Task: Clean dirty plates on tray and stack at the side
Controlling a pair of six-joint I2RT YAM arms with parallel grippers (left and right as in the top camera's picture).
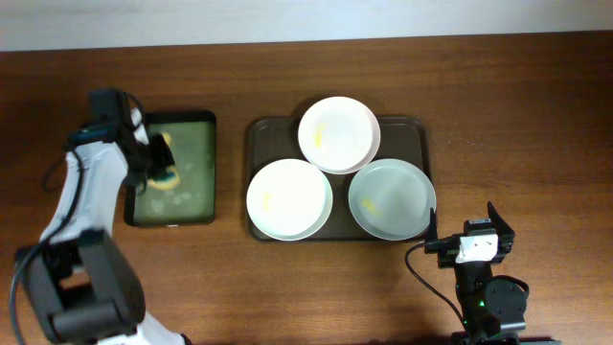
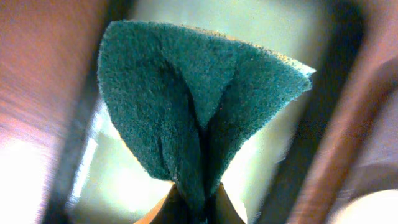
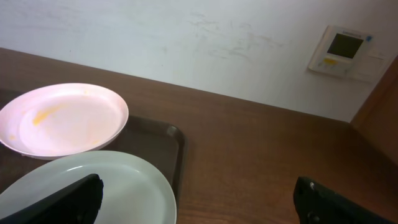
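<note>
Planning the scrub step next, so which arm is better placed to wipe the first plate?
Left. The left end effector grips the green sponge above the small black tray; the right end effector is open and empty.

Even soft light; left-wrist edges blurred.

Wooden table (image 1: 536, 105), small black tray (image 1: 192, 139) — greenish inside, folded green scouring pad (image 2: 186, 106) above it, white wall panel (image 3: 341, 50)

Three plates (image 1: 289, 198) crowd the tray (image 1: 410, 128), bare table (image 1: 536, 115) to its right, narrow gap left
</note>
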